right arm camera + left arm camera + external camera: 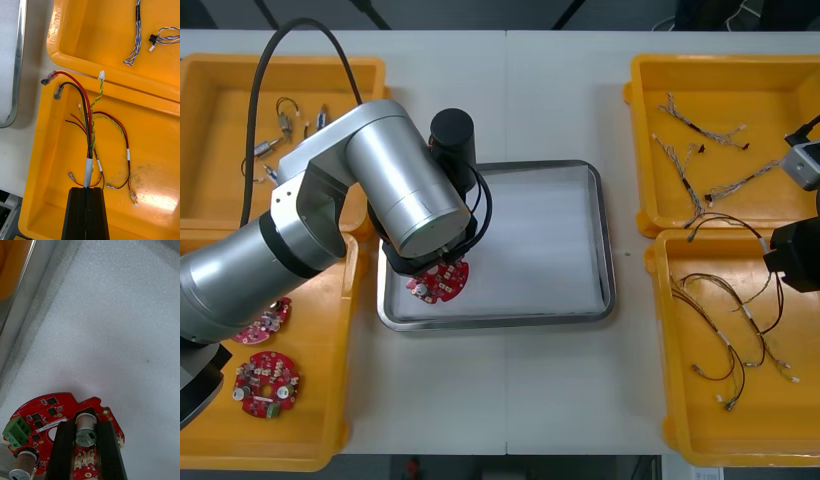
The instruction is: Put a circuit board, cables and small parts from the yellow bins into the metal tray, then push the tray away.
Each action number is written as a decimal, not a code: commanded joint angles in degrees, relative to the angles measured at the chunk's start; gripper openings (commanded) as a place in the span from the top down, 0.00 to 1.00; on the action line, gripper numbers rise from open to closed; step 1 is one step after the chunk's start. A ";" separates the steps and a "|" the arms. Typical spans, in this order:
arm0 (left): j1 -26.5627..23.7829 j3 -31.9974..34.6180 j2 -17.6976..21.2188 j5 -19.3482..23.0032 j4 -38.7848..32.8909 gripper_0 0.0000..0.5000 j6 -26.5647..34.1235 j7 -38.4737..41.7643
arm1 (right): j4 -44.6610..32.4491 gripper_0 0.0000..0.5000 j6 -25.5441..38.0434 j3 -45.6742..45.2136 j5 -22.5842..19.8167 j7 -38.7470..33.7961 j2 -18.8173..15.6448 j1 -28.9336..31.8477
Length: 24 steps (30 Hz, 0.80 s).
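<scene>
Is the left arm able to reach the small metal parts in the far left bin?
Probably not yet. The left arm has its jaws shut on a red circuit board over the metal tray; it must release that first. The small metal parts lie uncovered in the far left bin.

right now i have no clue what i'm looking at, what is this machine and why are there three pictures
It is a two-armed robot at a light table. The front view looks down from above the arms; the other two come from a camera on each wrist. A metal tray sits between yellow bins holding blue and white cables, small metal parts and two more circuit boards. The left gripper is shut on a red circuit board, low over the tray's white inside. The right gripper is shut on a cable bundle, red, black and yellow, over the near right bin.
</scene>
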 commanded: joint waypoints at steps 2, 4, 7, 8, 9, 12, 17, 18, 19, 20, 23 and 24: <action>-2.75 -1.18 -1.80 -1.14 1.10 1.00 -1.40 -2.81 | -1.51 1.00 0.19 0.45 0.34 2.06 0.18 -1.19; -2.66 -2.24 -1.80 -2.11 1.46 1.00 -1.93 -2.72 | -1.51 1.00 0.19 0.45 0.34 2.06 0.18 -1.19; -2.66 -3.56 -1.80 -2.46 2.42 1.00 -2.72 -2.54 | -1.51 1.00 0.19 0.45 0.34 2.06 0.18 -1.19; -2.66 -3.73 -1.80 -2.37 2.69 1.00 -2.98 -2.54 | -1.51 1.00 0.19 0.45 0.34 2.06 0.18 -1.19; -2.66 -3.82 -1.80 -2.37 2.77 1.00 -3.07 -2.54 | -1.51 1.00 0.19 0.45 0.34 2.06 0.18 -1.19; -2.66 -4.00 -1.80 -1.76 2.77 1.00 -3.07 -2.72 | -1.51 1.00 0.19 0.45 0.34 2.06 0.18 -1.19; -2.66 -4.00 -1.80 -1.32 2.77 0.91 -2.98 -2.54 | -1.51 1.00 0.19 0.45 0.34 2.06 0.18 -1.19; -2.66 -4.00 -1.80 -1.32 2.77 0.76 -2.98 -2.72 | -1.51 1.00 0.19 0.45 0.34 2.06 0.18 -1.19; -2.66 -4.00 -1.80 -1.32 2.77 0.67 -2.98 -2.72 | -1.51 1.00 0.19 0.45 0.34 2.06 0.18 -1.19; -2.66 -4.00 -1.80 -1.32 2.77 0.51 -2.98 -2.72 | -1.51 1.00 0.19 0.45 0.34 2.06 0.18 -1.19; -2.66 -4.00 -1.71 -1.41 2.77 0.36 -3.07 -2.89 | -1.51 1.00 0.19 0.45 0.34 2.06 0.18 -1.19; -2.66 -4.00 -1.63 -1.41 2.77 0.33 -3.07 -2.89 | -1.51 1.00 0.19 0.45 0.34 2.06 0.18 -1.19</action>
